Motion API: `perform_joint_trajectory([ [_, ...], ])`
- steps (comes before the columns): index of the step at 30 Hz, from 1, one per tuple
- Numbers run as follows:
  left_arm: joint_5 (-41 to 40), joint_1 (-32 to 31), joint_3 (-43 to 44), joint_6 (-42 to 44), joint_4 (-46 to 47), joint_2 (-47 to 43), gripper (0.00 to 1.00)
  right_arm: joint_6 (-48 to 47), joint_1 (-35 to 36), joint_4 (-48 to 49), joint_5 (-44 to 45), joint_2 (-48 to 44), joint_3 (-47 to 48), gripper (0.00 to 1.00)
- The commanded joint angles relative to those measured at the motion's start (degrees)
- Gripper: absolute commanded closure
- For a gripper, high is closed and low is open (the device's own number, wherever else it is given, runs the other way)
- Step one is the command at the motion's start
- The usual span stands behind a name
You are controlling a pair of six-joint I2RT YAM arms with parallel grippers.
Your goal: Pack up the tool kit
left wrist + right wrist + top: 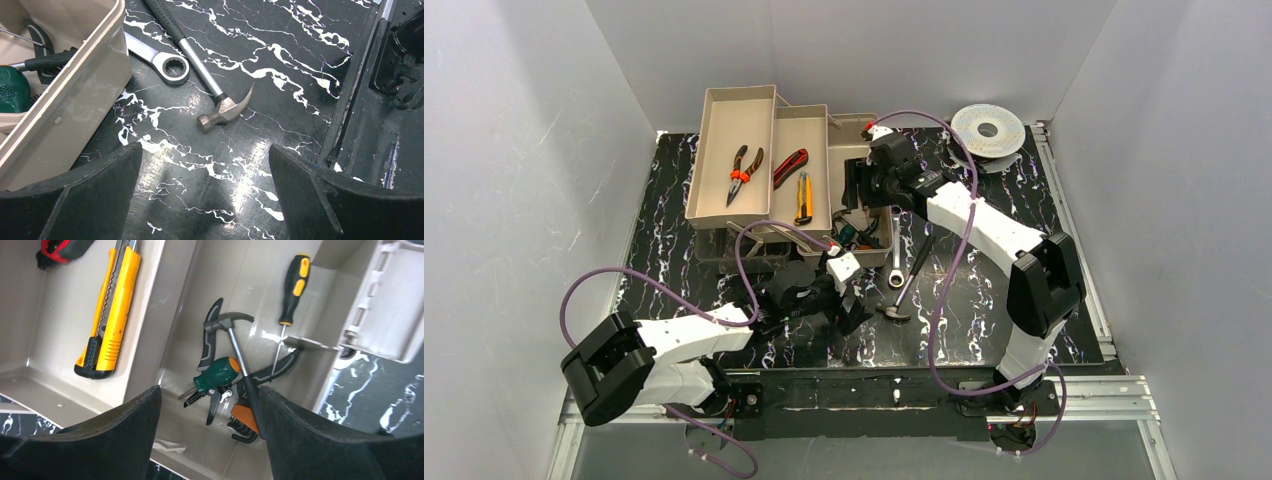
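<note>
The beige tool kit box stands open with its fold-out trays spread to the left. Red pliers and a yellow knife lie in the trays. My right gripper hangs open over the main bin, where a small hammer, a green-handled screwdriver, a yellow-black screwdriver and orange hex keys lie. That hammer's handle rests beside my right finger, not clamped. My left gripper is open and empty above the mat, near a claw hammer and a ring wrench.
A round silver wire spool sits at the back right. The box wall is close to my left gripper's left finger. The metal rail of the arm bases runs along the right of the left wrist view.
</note>
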Motion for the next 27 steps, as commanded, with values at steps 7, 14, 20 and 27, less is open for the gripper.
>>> perform_joint_trajectory([
  [7, -0.7, -0.2, -0.5, 0.8, 0.3, -2.1, 0.02, 0.2, -1.0, -6.3, 22.4, -12.3, -5.3, 0.28],
  [14, -0.2, -0.2, -0.5, 0.8, 0.4, -2.3, 0.02, 3.0, -7.2, -8.4, 24.6, -21.6, -19.0, 0.28],
  [20, 0.8, -0.2, -0.5, -0.1, 1.1, -1.8, 0.02, 8.3, -13.6, -7.4, 19.4, -27.1, -29.3, 0.26],
  [27, 0.4, -0.2, -0.2, -0.7, 0.8, -1.6, 0.02, 25.6, -13.1, -14.8, 21.2, -21.5, -28.6, 0.21],
])
